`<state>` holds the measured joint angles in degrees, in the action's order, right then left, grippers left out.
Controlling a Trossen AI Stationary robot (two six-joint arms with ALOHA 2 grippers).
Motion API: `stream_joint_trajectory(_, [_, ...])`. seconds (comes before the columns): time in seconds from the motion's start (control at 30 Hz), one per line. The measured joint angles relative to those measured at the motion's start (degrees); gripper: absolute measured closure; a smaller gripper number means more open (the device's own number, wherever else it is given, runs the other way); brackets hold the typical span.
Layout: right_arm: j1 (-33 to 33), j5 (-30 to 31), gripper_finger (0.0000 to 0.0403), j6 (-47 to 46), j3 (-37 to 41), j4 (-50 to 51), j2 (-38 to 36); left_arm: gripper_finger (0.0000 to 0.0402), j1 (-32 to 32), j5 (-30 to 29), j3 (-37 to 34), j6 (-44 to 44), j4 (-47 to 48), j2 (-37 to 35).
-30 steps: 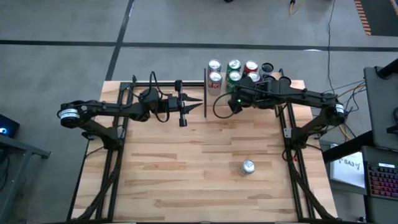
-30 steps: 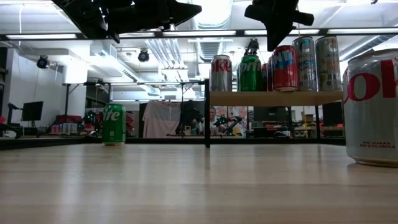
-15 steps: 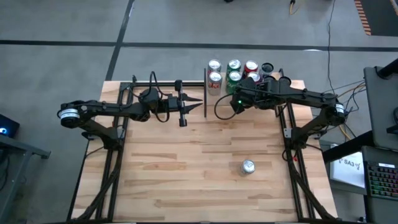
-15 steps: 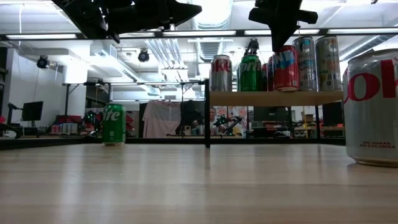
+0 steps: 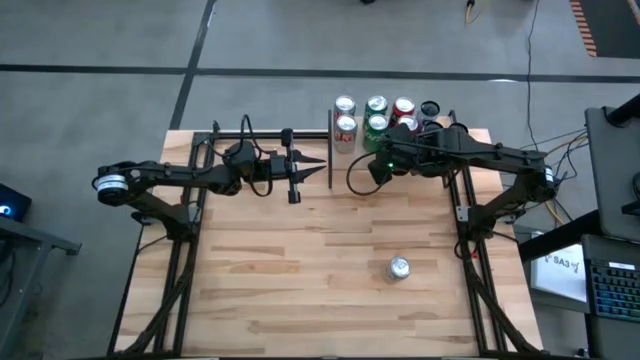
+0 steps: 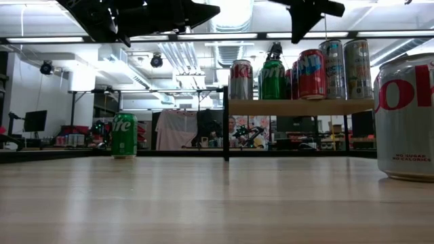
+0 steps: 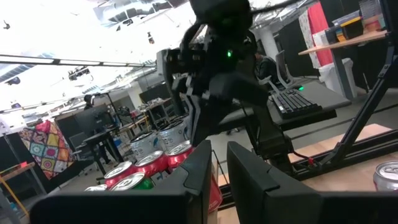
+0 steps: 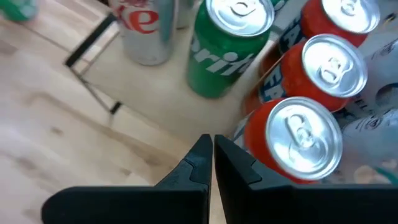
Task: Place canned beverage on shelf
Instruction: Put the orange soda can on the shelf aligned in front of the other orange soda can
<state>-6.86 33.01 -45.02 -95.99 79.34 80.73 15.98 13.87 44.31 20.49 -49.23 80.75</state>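
Above the shelf [image 5: 385, 140] edge, the right gripper [image 8: 211, 152] (fingers closed, empty) hovers beside 1 red can [image 8: 298, 140].

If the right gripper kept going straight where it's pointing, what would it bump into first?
Probably the shelf, on bare wood between the green Sprite can and the nearest red can. The right gripper is shut, pointing down there, though depth is hard to judge.

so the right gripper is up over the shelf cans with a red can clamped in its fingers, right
Not quite. The right gripper is over the shelf cans, but it holds nothing. The right wrist view shows its fingers shut together and empty, and the nearest red can stands on the shelf beside them.
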Motion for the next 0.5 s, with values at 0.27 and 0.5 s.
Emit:
stream_joint_trajectory(0.27, [0.0,-3.5,0.0394,-5.6,-2.2,6.8,0.0,0.0365,0.0,0.0,0.0,0.0,0.0,0.0])
stream_joint_trajectory(0.5, [0.0,-3.6,0.0394,-9.1,-1.4,10.7,-0.1,0.0365,0.0,0.0,0.0,0.0,0.1,0.0])
